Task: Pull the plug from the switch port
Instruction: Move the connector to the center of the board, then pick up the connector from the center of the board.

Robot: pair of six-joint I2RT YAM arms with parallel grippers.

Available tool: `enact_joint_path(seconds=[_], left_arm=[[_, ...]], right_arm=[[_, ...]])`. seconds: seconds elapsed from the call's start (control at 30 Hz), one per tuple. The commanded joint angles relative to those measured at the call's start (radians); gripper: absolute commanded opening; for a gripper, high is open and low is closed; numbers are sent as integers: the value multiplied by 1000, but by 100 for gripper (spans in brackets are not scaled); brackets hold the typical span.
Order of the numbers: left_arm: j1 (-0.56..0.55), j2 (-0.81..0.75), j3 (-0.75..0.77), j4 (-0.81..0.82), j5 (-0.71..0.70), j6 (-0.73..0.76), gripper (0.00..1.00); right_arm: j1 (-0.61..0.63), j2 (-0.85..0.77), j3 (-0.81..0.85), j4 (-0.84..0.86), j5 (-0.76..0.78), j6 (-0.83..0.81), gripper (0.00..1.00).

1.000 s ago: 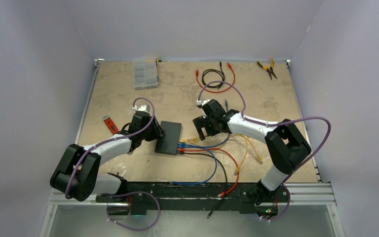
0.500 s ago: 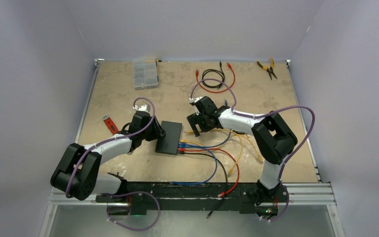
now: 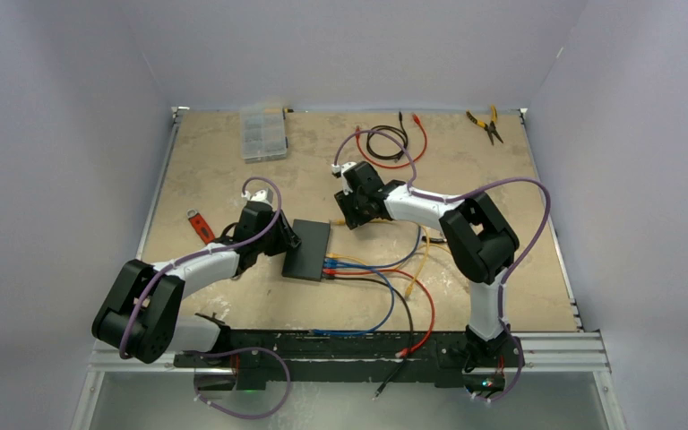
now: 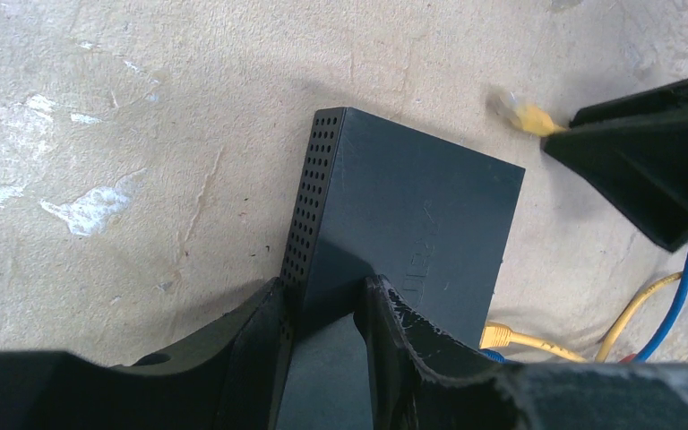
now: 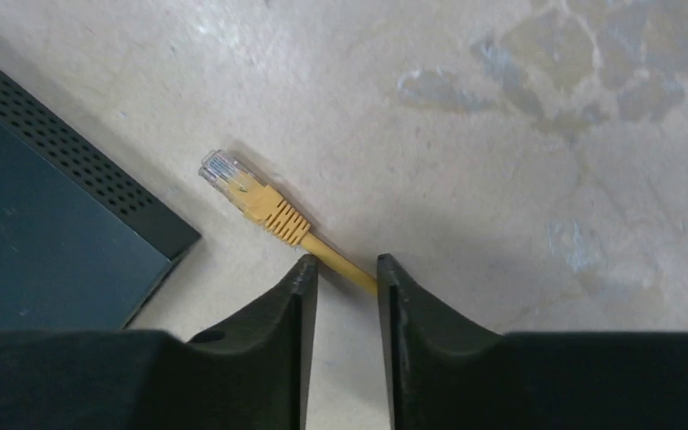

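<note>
The left hand [image 4: 322, 309] stays clamped on the switch [image 4: 412, 215], pinning it to the desk [image 4: 98, 107]. The right hand [image 5: 345, 278], closing on the yellow cable [image 5: 336, 258], has swung away this past second. The yellow plug [image 5: 251, 202] is free just ahead of its fingertips, apparently out of the port. Other leads [image 3: 367, 273] still crowd the switch behind that hand.

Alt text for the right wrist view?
A yellow network cable with a clear plug lies unplugged on the beige table, running between the fingers of the right gripper. The flat black switch box shows its vented corner at left.
</note>
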Motion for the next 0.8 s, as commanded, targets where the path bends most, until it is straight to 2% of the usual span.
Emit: enact_joint_path(seconds=[0.0, 0.27, 0.43, 0.77], left_arm=[[-8, 46, -55, -111, 15, 38, 36], [-8, 47, -55, -107, 17, 40, 36], [-8, 48, -58, -106, 16, 41, 36], [-8, 47, -55, -109, 16, 41, 36]], right_arm=[[-38, 87, -9, -17, -135, 16, 27], [-154, 113, -49, 45, -297, 13, 0], [-192, 70, -68, 76, -324, 29, 0], [-203, -155, -81, 87, -276, 81, 0]])
